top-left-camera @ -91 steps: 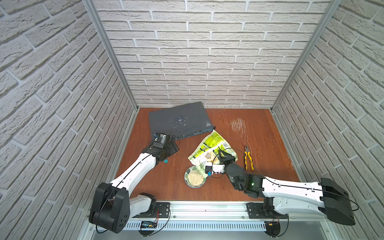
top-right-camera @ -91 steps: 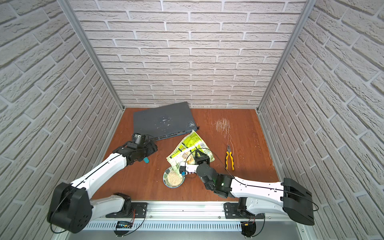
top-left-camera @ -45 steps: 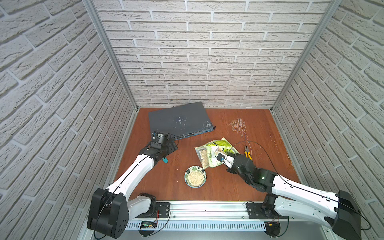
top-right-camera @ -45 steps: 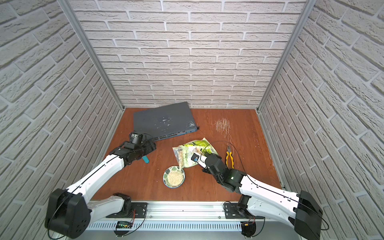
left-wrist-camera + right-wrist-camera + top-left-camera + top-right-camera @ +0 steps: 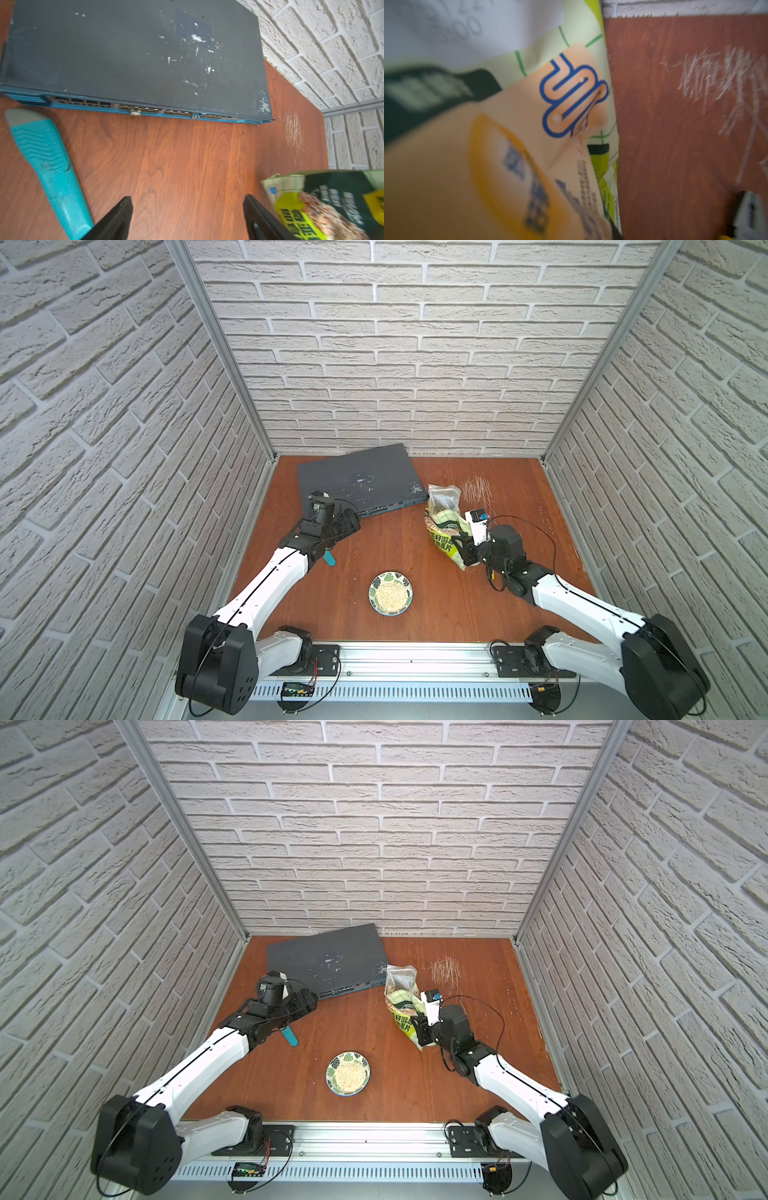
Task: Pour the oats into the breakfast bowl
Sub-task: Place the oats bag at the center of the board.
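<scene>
The oats (image 5: 391,596) are lying heaped in the breakfast bowl (image 5: 377,583), so the pour is looking finished. The right gripper (image 5: 462,549) is pinching the side of the pouch (image 5: 445,526) with its jaws closed on it. It is holding the pouch roughly upright, mouth up, well beyond the bowl and off to the robot's right of it, probably so that nothing more is spilling. The left gripper (image 5: 187,199) is hanging wide open and empty, well apart from the bowl, beyond it on the robot's left, seemingly waiting out of the way.
</scene>
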You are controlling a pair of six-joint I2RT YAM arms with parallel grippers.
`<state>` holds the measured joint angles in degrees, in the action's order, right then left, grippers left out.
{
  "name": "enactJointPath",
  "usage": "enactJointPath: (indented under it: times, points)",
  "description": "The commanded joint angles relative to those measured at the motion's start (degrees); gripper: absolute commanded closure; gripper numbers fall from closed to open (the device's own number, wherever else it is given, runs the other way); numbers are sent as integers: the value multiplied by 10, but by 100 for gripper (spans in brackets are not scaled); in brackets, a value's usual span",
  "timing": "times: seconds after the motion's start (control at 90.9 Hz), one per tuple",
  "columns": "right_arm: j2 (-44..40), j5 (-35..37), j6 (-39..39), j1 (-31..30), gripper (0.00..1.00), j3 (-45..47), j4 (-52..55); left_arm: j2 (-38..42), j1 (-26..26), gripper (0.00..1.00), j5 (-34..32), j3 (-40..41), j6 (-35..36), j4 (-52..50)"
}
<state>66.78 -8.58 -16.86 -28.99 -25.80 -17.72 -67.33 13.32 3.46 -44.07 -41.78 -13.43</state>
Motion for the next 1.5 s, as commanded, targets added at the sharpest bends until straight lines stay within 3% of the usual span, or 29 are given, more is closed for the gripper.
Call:
enactJointPath:
  times: [0.0,0.308,0.495,0.858,1.144,1.232,1.298,1.43,1.452,1.485]
  points:
    - [35,-103,-100,3,92,-8,-253,-5,0,15,12,-12,18,44]
    - [124,-103,-35,3,79,5,-299,10,-5,14,-29,-2,58,69]
    - [133,-96,-9,3,65,9,-287,38,-9,14,-56,-2,69,107]
    - [38,-44,42,15,23,4,-158,72,-11,12,-82,-7,86,95]
    - [-40,-72,95,30,15,-44,-2,71,-12,12,-60,-6,125,103]
    - [-31,-104,119,33,18,-73,42,65,-11,11,-32,-17,157,108]
    - [-18,-119,136,35,27,-101,73,58,-11,11,-6,-28,180,111]
    - [2,-147,153,45,85,-149,116,42,-10,10,31,-40,216,138]
    - [3,-150,155,47,93,-156,123,41,-9,9,33,-39,222,154]
    - [4,-158,160,50,96,-171,136,38,-8,7,42,-31,235,182]
